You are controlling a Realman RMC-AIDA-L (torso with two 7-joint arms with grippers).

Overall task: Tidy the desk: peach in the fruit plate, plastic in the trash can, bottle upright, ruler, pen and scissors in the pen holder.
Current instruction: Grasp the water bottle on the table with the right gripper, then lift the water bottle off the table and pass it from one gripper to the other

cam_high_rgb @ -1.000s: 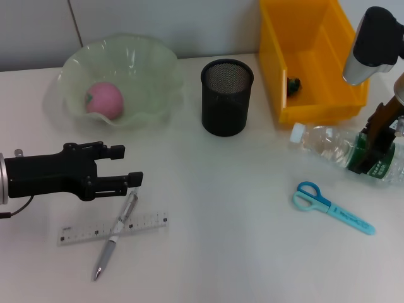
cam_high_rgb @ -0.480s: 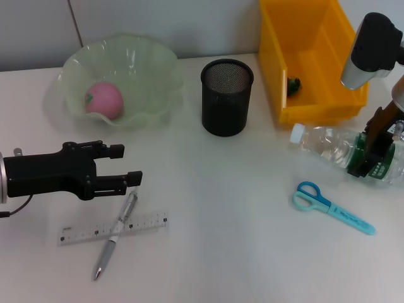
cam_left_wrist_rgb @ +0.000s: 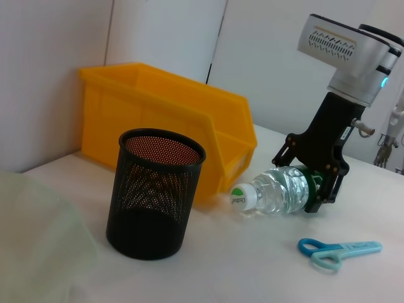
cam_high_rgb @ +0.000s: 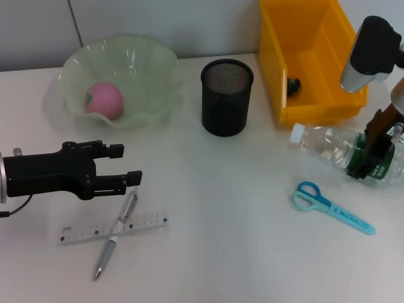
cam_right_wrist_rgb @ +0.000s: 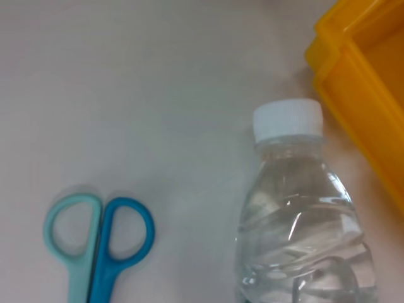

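Peach (cam_high_rgb: 104, 99) in fruit plate (cam_high_rgb: 151, 63)

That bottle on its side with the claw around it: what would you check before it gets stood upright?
1. Right gripper straddles the bottle at its green label: ok.
2. Fingers clamped firmly on it: cannot tell.
3. White cap on: ok.
4. Scissors lie apart from the bottle: ok.
5. Yellow bin stands close to the cap end, so little swing room: not ok.
6. Left gripper far off, above the pen and ruler: ok.
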